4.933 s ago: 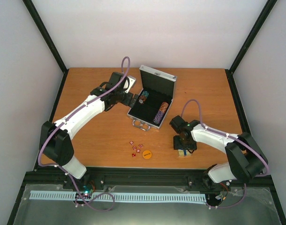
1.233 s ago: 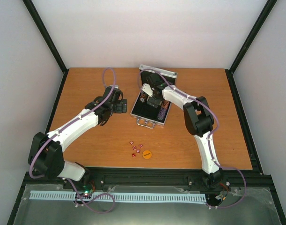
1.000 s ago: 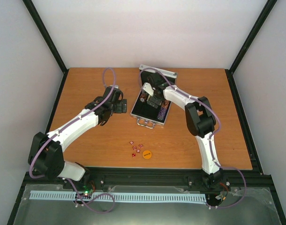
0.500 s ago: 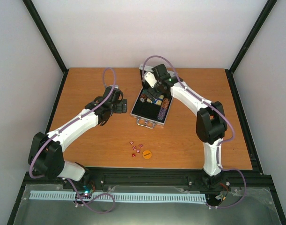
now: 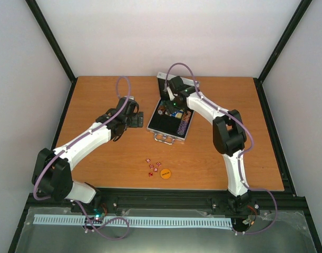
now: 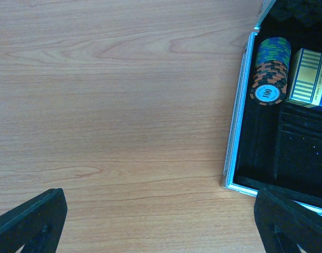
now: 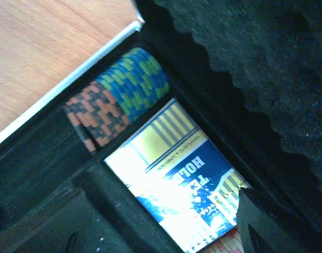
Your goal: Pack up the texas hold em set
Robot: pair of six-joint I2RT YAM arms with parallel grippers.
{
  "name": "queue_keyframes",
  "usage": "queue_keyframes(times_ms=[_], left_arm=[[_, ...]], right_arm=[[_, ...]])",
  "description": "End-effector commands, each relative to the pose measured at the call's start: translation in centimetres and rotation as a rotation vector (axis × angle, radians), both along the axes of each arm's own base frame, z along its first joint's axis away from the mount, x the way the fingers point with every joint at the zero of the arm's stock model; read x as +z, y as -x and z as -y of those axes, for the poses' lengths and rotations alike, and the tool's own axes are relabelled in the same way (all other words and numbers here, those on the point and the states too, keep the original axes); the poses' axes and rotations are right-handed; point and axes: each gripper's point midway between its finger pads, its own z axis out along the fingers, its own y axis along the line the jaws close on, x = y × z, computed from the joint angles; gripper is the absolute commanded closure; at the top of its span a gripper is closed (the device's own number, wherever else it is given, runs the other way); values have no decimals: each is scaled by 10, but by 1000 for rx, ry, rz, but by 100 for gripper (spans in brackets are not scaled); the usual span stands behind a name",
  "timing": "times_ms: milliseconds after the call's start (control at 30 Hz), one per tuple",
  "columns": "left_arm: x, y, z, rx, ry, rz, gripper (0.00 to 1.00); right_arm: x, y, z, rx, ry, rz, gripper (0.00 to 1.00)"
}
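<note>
Two rows of striped round poker chips (image 6: pixel 269 74) and a blue-yellow card deck (image 7: pixel 176 174) lie side by side in the open silver aluminium case (image 5: pixel 159 128). The right gripper (image 7: pixel 161 232) over it and the left gripper (image 6: pixel 161 213) beside it both stand parted and empty.

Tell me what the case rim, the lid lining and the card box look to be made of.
The case rim: bright silvery strip with a clean edge, likely aluminium. The lid lining: matte black with a wavy bumped surface, probably foam. The card box: printed blue and yellow with glare on it, seemingly glossy cardboard.
</note>
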Motion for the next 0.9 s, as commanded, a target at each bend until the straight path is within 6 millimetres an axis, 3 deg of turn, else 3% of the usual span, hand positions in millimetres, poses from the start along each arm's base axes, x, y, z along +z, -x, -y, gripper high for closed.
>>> queue_keyframes(times_ms=[0,267,533,767,867], left_arm=[[9,-8,4,-8,11,25,0],[4,-9,5,-12,6,12,0],[0,-9,5,-12,-1,2,0],[-2,-9,6,-13,-4,-1,0],[-1,-9,5,-13,-4,1,0]], right_arm=[[-16,-15,21,-193,21,8,23],[-47,-16,10,-199,-33,-34,22],[-81,-17,11,-196,-72,-101,22],[-89,-3,13,-176,-82,-139,22],[-83,-5,17,-188,-75,-102,22]])
